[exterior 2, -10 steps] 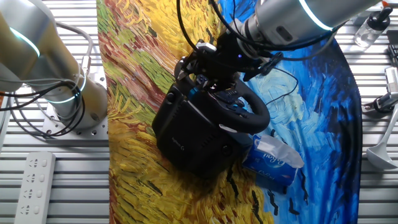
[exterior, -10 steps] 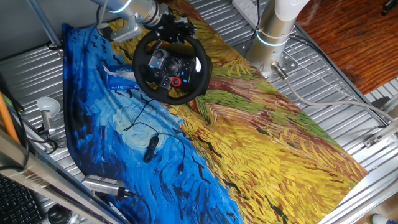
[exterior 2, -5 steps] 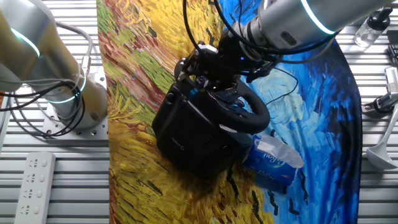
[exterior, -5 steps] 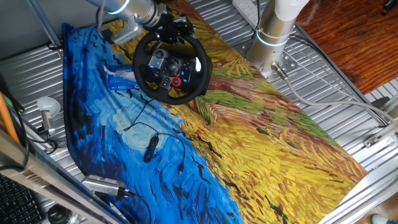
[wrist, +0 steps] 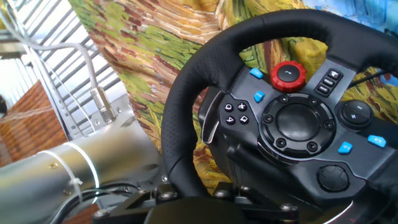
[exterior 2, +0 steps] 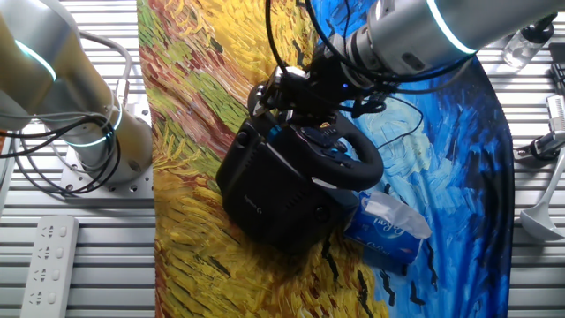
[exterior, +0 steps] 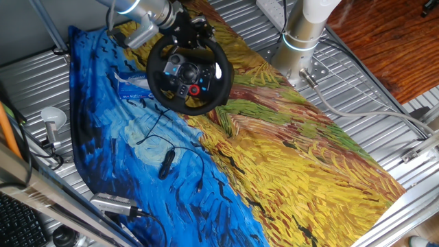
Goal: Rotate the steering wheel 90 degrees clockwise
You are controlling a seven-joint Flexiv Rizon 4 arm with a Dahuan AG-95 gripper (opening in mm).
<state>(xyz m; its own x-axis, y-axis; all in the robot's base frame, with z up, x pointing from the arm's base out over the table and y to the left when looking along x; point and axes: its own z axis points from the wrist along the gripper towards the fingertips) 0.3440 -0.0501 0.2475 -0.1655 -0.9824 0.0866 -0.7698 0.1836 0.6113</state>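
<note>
Steering wheel (exterior: 190,72) stands tilted on its black base just below the claw (exterior: 184,32), which sits at the rim's top edge, seemingly clamped onto it for leverage to turn it, though whether its fingers actually close I cannot tell.

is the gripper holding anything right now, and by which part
The gripper sits at the top of the steering wheel rim, apparently gripping it there, but the fingers are hidden, so it cannot be confirmed.

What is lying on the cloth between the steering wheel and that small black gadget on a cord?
In one fixed view, only a thin black cable crosses the painted cloth between the steering wheel and the small black device; otherwise that stretch is bare.
</note>
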